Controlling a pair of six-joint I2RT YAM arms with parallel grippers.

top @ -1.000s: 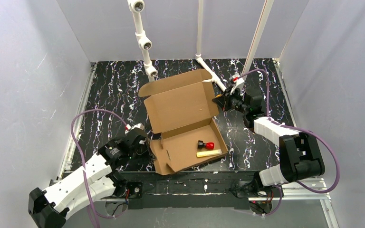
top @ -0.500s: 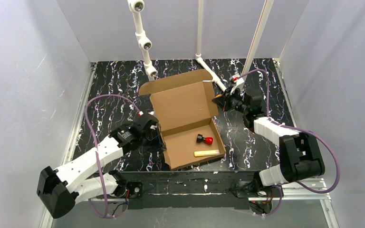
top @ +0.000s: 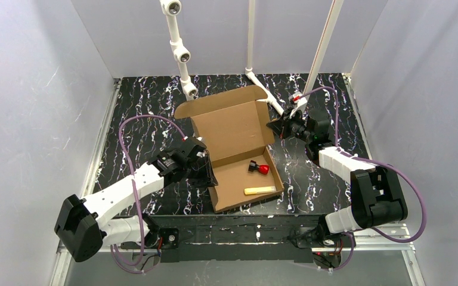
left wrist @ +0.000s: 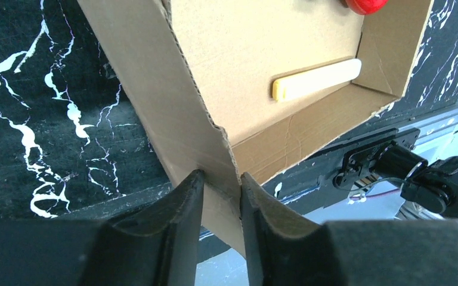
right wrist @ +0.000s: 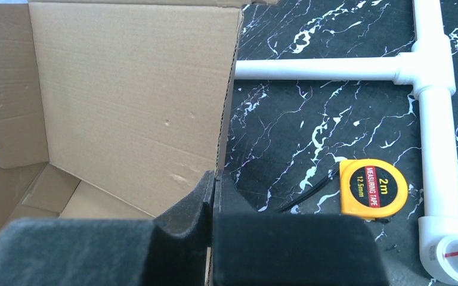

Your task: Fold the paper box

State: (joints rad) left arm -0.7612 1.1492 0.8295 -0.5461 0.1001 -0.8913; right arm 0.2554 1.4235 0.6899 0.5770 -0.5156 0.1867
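Note:
The paper box [top: 232, 128] is a brown cardboard mailer in the middle of the table, lid standing open at the back, tray toward the front. My left gripper [top: 210, 177] is opening at the tray's left wall flap; in the left wrist view the fingers [left wrist: 182, 205] straddle the folded cardboard [left wrist: 155, 89] near the front corner. My right gripper [top: 273, 126] is shut on the lid's right edge; in the right wrist view [right wrist: 213, 182] the pads clamp the edge of the upright lid [right wrist: 131, 107].
Inside the tray lie a red and black knob [top: 259, 168] and a yellow stick [top: 260, 190]. A yellow tape measure [right wrist: 373, 187] and white pipe frame [right wrist: 432, 89] lie right of the lid. Another white pipe stand [top: 182, 56] rises at the back.
My left arm has reached right and toward the back, raising the left side flap upright against the tray. The box has shifted slightly. The right gripper has stayed on the lid's edge.

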